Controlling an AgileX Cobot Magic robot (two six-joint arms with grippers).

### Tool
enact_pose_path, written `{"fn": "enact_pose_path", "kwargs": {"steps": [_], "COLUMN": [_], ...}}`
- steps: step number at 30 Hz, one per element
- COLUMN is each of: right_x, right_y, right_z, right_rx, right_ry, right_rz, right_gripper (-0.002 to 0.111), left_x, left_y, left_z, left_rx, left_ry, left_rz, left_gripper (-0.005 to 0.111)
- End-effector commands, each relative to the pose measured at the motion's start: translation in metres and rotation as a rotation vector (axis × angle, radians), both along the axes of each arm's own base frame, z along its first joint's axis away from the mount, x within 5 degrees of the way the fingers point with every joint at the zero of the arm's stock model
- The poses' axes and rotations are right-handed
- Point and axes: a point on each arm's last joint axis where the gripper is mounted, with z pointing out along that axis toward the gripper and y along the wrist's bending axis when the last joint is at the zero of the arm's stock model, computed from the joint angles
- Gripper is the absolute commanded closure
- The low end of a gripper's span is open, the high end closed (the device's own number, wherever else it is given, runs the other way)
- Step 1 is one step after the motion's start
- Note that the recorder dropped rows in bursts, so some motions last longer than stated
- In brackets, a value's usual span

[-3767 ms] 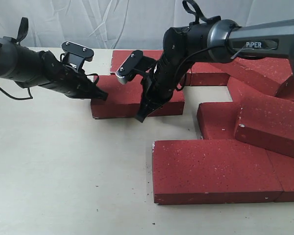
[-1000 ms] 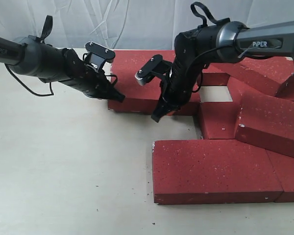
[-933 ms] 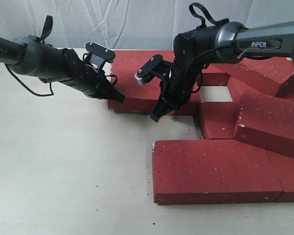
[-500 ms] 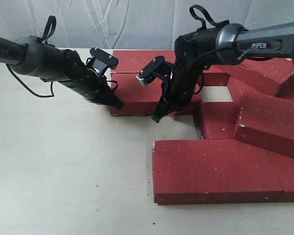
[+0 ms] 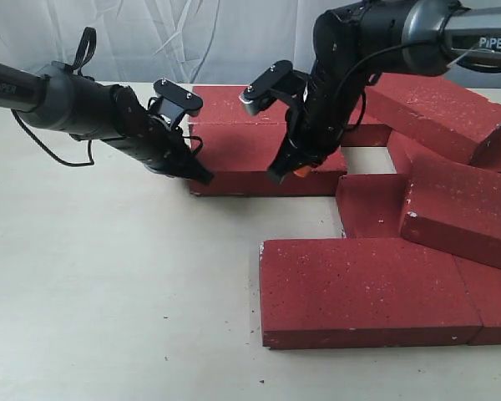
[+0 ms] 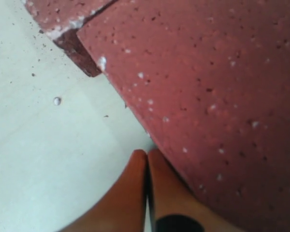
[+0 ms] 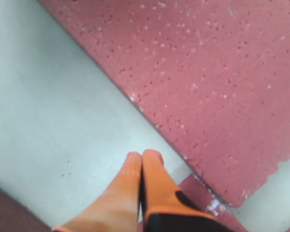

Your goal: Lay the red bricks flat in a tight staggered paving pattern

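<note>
Left gripper [image 5: 204, 178] [image 6: 146, 155] is clenched on nothing, its orange fingertips [image 6: 135, 166] pressed together at the left front corner of a flat brick [image 5: 242, 154] [image 6: 222, 96]. Right gripper [image 5: 282, 174] [image 7: 142, 155], likewise pinched shut and empty, hangs at that same brick's front edge; whether it touches cannot be told. White lettering "PiPER" [image 5: 494, 42] reads on the right arm [image 5: 401, 29]. The pale table [image 5: 108, 292] carries dark crumbs, and a crinkled white sheet [image 5: 192, 33] hangs behind. The red bricks [image 5: 359, 288] spread from centre rightward, most flat, two tilted onto neighbours at the right.
</note>
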Motion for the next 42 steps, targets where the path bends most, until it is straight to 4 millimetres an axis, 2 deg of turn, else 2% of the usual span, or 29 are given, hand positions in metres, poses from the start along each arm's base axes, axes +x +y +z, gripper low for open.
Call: {"fn": "enact_pose_path", "kwargs": {"steps": [1,7,17,25,27,30,32,34,37,39,42], "right_x": [-0.005,-0.009,-0.048,-0.067,-0.066,-0.058,-0.053,-0.047,-0.045,-0.044,-0.044], "right_y": [-0.007,-0.016,-0.044,-0.053,-0.052,-0.045,-0.042,-0.042,-0.042,-0.042,-0.044], "right_z": [0.000,0.018,0.057,0.075,0.075,0.064,0.051,0.039,0.036,0.036,0.036], "right_rx": [-0.042,-0.036,-0.037,0.019,0.040,0.072,0.048,0.002,-0.015,-0.024,-0.043], "right_ry": [0.033,-0.102,-0.240,-0.304,-0.326,-0.332,-0.317,-0.325,-0.331,-0.336,-0.337], "right_rz": [0.005,-0.016,-0.066,-0.079,-0.076,-0.072,-0.041,-0.001,0.013,0.019,0.027], "right_gripper": [0.109,0.109,0.109,0.109,0.109,0.109,0.109,0.109,0.109,0.109,0.109], "left_x": [0.001,-0.004,-0.009,-0.010,-0.010,-0.009,-0.005,0.005,0.008,0.006,-0.005], "left_y": [-0.005,-0.017,-0.036,-0.042,-0.042,-0.037,-0.026,-0.003,0.009,0.008,-0.016], "left_z": [0.003,0.003,0.006,0.005,-0.007,-0.012,-0.008,-0.004,0.005,0.015,0.016], "left_rx": [-0.037,-0.038,-0.044,-0.056,-0.042,0.001,0.011,0.009,-0.016,-0.028,-0.030], "left_ry": [-0.009,-0.012,-0.043,-0.034,-0.008,-0.007,-0.008,0.000,0.011,0.017,0.041], "left_rz": [0.031,-0.001,-0.042,-0.042,-0.044,-0.078,-0.067,-0.014,0.029,0.027,-0.037], "left_gripper": [0.107,0.107,0.107,0.107,0.107,0.107,0.107,0.107,0.107,0.107,0.107]}}
